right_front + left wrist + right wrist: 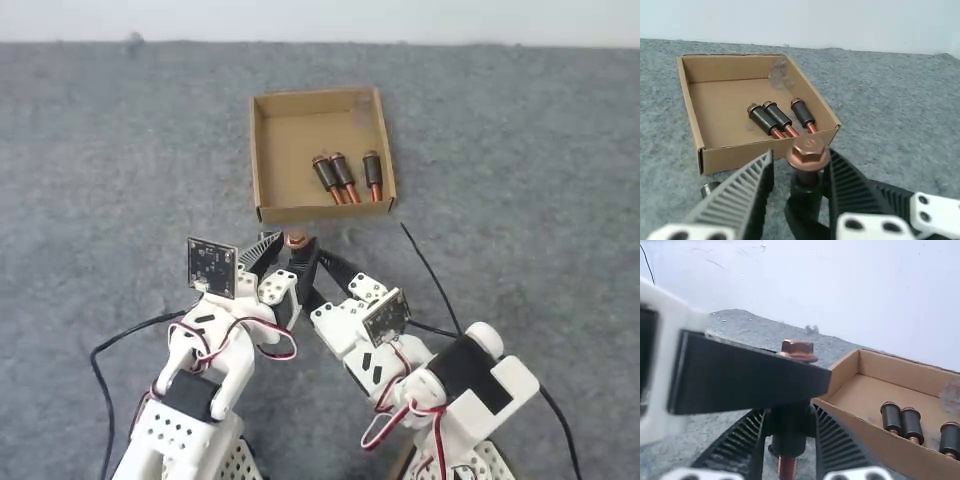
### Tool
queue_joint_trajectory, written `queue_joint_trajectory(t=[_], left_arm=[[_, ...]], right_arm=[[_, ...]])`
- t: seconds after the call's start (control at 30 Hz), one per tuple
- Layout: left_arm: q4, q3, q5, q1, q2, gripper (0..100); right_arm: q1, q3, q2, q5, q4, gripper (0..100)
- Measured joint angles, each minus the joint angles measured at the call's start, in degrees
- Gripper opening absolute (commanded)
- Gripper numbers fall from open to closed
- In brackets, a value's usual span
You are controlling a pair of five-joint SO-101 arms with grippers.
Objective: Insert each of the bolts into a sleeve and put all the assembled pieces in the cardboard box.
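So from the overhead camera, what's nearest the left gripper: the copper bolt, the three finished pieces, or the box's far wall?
1. Copper bolt, right at the left gripper.
2. Finished pieces, inside the cardboard box.
3. Far wall, behind them.

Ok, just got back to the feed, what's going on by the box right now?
Both arms meet just in front of the cardboard box. The right tool is shut on a black sleeve with a copper bolt standing in it, head up and thread poking out below. The left tool sits open around the same piece. Three assembled pieces already lie in the box.
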Motion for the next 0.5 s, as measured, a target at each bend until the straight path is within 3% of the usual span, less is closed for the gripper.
queue_joint_trajectory(t=[0.5], left_arm=[[0.4,0.2,-0.1,0.4,0.6,16]], right_arm=[[2.9,-1.8,0.0,0.1,3.2,0.6]])
